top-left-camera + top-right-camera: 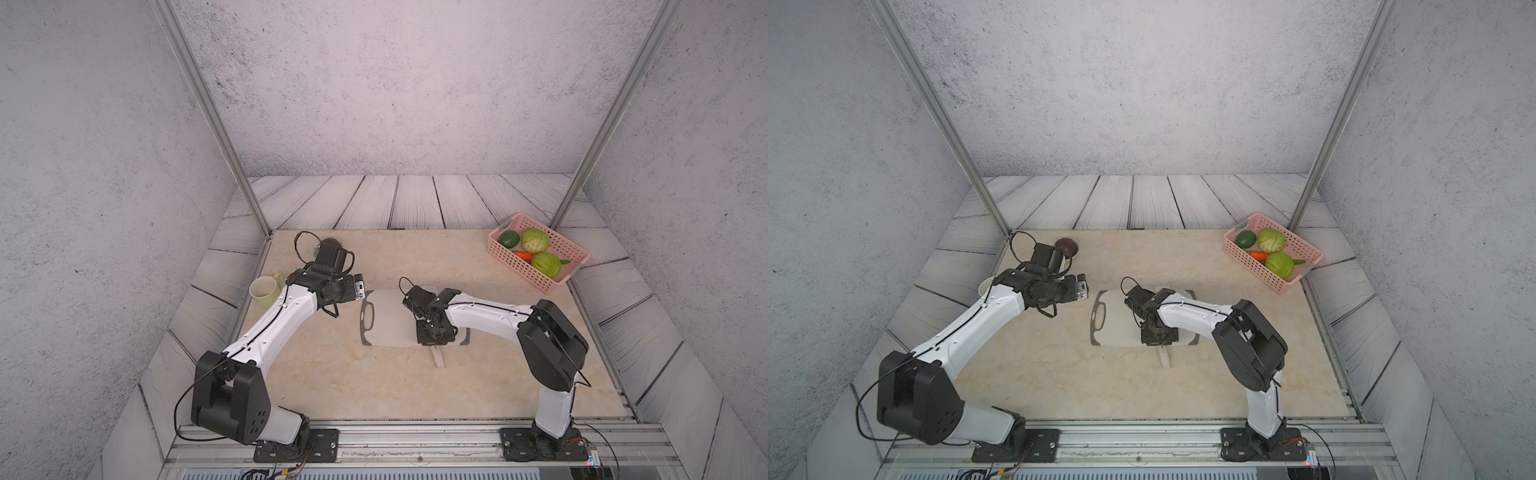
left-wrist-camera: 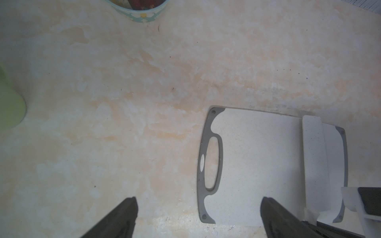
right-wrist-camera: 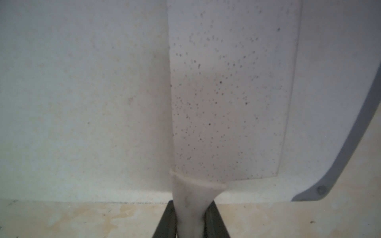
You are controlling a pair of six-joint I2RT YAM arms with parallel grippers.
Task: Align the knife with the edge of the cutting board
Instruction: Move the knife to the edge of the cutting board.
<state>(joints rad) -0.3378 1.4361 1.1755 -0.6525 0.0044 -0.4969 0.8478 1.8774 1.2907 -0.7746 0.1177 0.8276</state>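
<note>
Right wrist view: right jaws clamped narrow on the pale cream handle of the off-white, broad-bladed cleaver-shaped knife. It lies on the pale grey-white rectangular cutting board. Its long axis runs across the board's width, straight away from the jaws and roughly parallel to the dark grey end trim, with bare board between. The handle overhangs the near edge above the beige marbled surface. Left jaws are spread wide and empty, off the board's slot-hole end. Right arm owns the move, probably a short sideways shift toward the trim.
</note>
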